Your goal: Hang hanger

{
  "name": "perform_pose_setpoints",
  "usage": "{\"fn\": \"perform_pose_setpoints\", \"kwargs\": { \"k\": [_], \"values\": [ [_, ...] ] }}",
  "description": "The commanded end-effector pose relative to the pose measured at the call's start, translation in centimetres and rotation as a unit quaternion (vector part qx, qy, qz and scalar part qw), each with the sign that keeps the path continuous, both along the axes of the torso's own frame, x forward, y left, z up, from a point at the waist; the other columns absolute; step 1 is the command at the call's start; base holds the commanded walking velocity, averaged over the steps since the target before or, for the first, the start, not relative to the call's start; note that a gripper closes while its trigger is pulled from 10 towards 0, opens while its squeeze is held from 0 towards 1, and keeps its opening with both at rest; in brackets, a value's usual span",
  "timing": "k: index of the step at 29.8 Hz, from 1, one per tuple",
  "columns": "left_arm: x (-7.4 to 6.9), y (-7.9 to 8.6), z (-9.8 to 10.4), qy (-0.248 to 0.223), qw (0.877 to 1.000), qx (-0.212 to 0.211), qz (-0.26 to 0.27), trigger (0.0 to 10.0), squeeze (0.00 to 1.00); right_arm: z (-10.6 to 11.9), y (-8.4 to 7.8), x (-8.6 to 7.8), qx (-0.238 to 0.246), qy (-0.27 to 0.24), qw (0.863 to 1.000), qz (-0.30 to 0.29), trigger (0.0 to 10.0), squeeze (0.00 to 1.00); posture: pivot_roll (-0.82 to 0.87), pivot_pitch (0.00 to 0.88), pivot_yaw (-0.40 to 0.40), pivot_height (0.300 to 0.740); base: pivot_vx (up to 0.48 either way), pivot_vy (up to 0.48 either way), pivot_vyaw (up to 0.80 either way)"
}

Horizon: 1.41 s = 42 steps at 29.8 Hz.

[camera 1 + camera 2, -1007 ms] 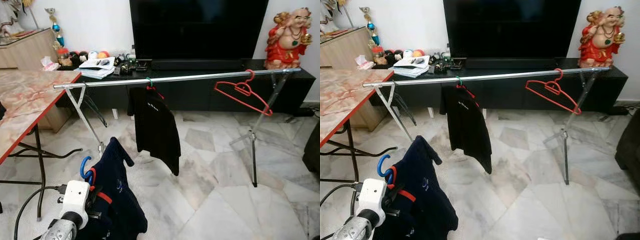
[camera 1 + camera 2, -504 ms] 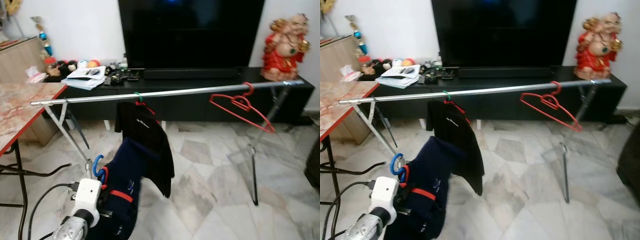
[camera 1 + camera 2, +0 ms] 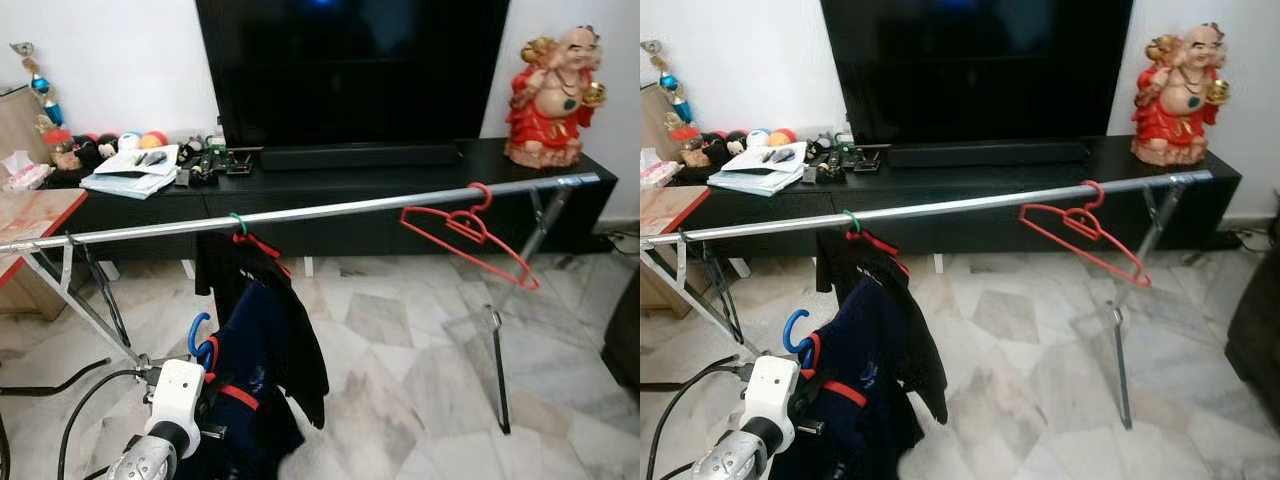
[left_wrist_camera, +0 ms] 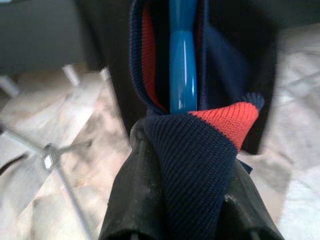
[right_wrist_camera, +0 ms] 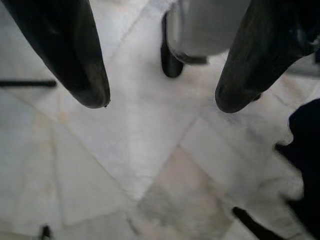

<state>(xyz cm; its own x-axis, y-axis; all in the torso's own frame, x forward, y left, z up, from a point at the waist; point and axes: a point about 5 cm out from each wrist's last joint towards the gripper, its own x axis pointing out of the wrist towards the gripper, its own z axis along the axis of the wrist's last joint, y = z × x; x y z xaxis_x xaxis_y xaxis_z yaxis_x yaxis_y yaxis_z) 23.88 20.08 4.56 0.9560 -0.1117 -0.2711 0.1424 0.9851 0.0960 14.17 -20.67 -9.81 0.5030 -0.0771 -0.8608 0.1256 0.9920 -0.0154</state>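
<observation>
Left eye view: left pincer (image 3: 205,385) grips hanger (image 3: 199,338) and its shirt; rail (image 3: 300,213) runs crosswise above.

White wall (image 3: 120,60), marble floor (image 3: 400,360), black TV console (image 3: 400,190).

- The rail (image 3: 330,210) is bare between the black shirt (image 3: 250,290) and the red hanger (image 3: 470,235), and again left of the shirt.
- Marble floor (image 3: 400,380) under that middle stretch lies open; the stand leg (image 3: 497,370) blocks the right end.
</observation>
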Motion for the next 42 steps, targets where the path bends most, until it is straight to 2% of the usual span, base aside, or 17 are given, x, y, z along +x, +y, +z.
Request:
{"fn": "perform_pose_setpoints", "kwargs": {
  "k": [1, 5, 12, 26, 36, 42],
  "values": [
    [0.3, 0.7, 0.8, -0.015, 1.000, 0.008, 0.011, 10.0, 0.00, 0.0, 0.4, 0.1, 0.004, -0.001, 1.000, 0.006, 10.0, 0.00, -0.07, 0.051, 0.054, 0.740, 0.000, 0.000, 0.00],
    [0.2, 0.6, 0.8, -0.014, 1.000, 0.002, 0.010, 10.0, 0.00, 0.0, 0.3, 0.1, 0.003, -0.002, 1.000, 0.007, 10.0, 0.00, -0.07, 0.052, 0.054, 0.740, 0.000, 0.000, 0.00],
    [0.1, 0.1, 0.7, -0.013, 1.000, 0.017, -0.011, 10.0, 0.00, 0.2, 0.1, 0.5, -0.007, -0.006, 1.000, 0.026, 10.0, 0.00, -0.07, 0.046, 0.057, 0.740, 0.000, -0.090, 0.14],
    [0.1, -0.2, 0.6, -0.009, 1.000, 0.017, -0.023, 10.0, 0.00, 0.0, 1.0, 0.3, 0.009, -0.011, 1.000, 0.011, 10.0, 0.00, -0.08, 0.031, 0.065, 0.740, 0.000, -0.463, 0.07],
    [0.3, -0.6, 0.6, -0.010, 0.999, 0.014, -0.031, 10.0, 0.00, 0.2, 0.9, 0.8, 0.007, -0.017, 1.000, 0.014, 10.0, 0.00, -0.08, 0.030, 0.066, 0.740, 0.000, -0.469, 0.00],
    [-0.2, -1.7, 0.1, 0.003, 0.997, 0.023, -0.072, 10.0, 0.00, 0.3, 1.1, 1.1, 0.009, -0.022, 1.000, 0.017, 10.0, 0.00, -0.08, 0.044, 0.062, 0.740, 0.000, -0.247, 0.00]
  ]
}}
